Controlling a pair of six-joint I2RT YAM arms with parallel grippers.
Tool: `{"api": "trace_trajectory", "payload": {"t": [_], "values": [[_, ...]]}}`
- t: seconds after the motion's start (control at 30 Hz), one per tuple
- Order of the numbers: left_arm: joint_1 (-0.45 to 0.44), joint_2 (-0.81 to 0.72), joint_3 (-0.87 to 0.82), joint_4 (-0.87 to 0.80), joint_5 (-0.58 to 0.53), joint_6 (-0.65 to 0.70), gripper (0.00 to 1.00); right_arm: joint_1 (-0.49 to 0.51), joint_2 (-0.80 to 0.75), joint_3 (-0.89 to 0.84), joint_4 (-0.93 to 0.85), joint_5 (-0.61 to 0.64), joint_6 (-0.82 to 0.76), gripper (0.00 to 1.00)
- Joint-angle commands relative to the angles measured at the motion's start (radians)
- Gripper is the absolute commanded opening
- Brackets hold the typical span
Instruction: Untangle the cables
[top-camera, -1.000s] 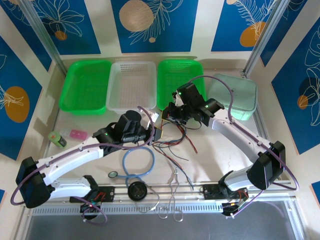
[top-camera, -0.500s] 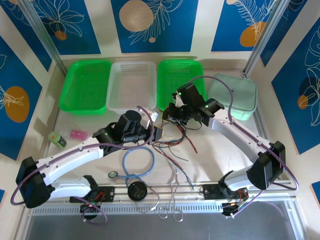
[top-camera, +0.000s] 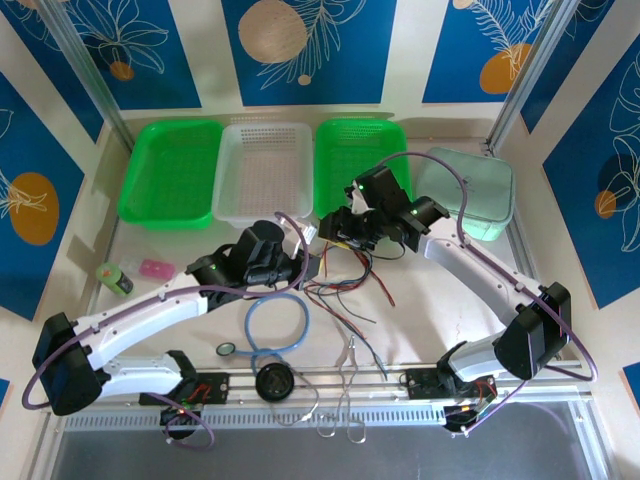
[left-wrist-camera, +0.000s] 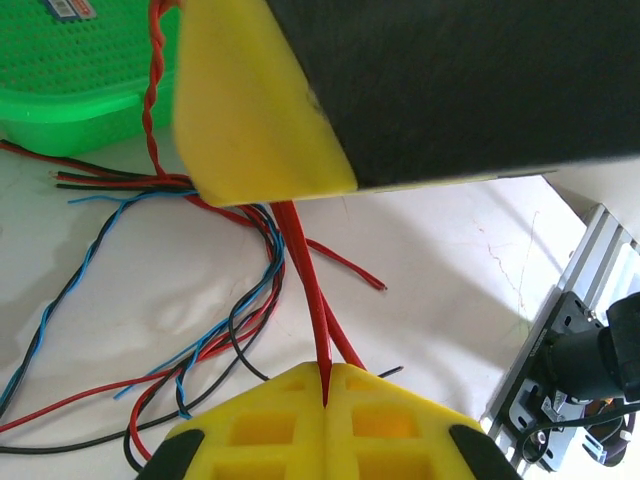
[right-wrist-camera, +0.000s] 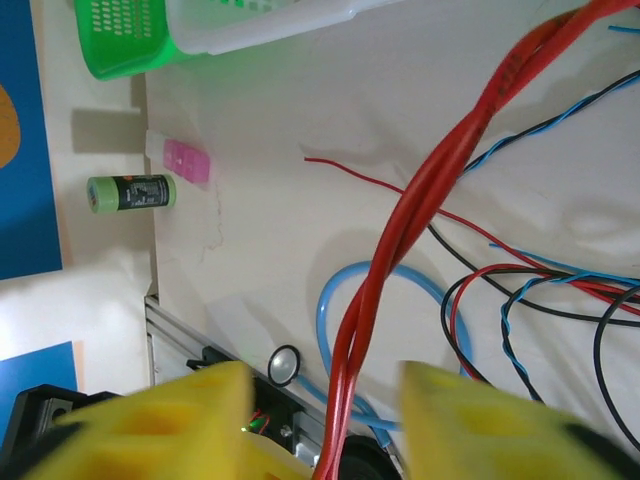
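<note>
At desk (top-camera: 440, 300) centre, between both arms: cables (top-camera: 345, 285) lie in loose red, black and blue tangle, spreading toward near edge. Just beside tangle, light-blue tube loop (top-camera: 275, 322), not part of job. Anchor side: left end effector (left-wrist-camera: 325, 385) clamped tight on red wire pair (left-wrist-camera: 300, 250), likely pinning it so strand can be drawn taut out of knot. Free side: right end effector (right-wrist-camera: 325, 400) fingers apart, red wire pair running loose between them, ungripped; probably seeking new hold.
</note>
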Motion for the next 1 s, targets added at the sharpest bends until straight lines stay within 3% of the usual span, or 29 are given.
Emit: {"api": "trace_trajectory", "payload": {"t": [0.0, 0.17, 0.4, 0.6, 0.97], "values": [[0.001, 0.014, 0.077, -0.086, -0.045, -0.035, 0.00, -0.042, -0.059, -0.027, 0.026, -0.087, -0.005, 0.66], [0.030, 0.072, 0.178, -0.189, -0.002, -0.089, 0.00, -0.089, -0.154, -0.113, 0.101, -0.172, 0.006, 0.69], [0.057, 0.118, 0.238, -0.202, 0.047, -0.108, 0.00, -0.108, -0.221, -0.224, 0.195, -0.273, 0.054, 0.58], [0.069, 0.129, 0.210, -0.139, 0.113, -0.163, 0.00, -0.105, -0.231, -0.280, 0.251, -0.327, 0.089, 0.46], [0.116, 0.090, 0.134, 0.019, 0.203, -0.291, 0.00, -0.156, -0.282, -0.381, 0.396, -0.417, 0.173, 0.37]]}}
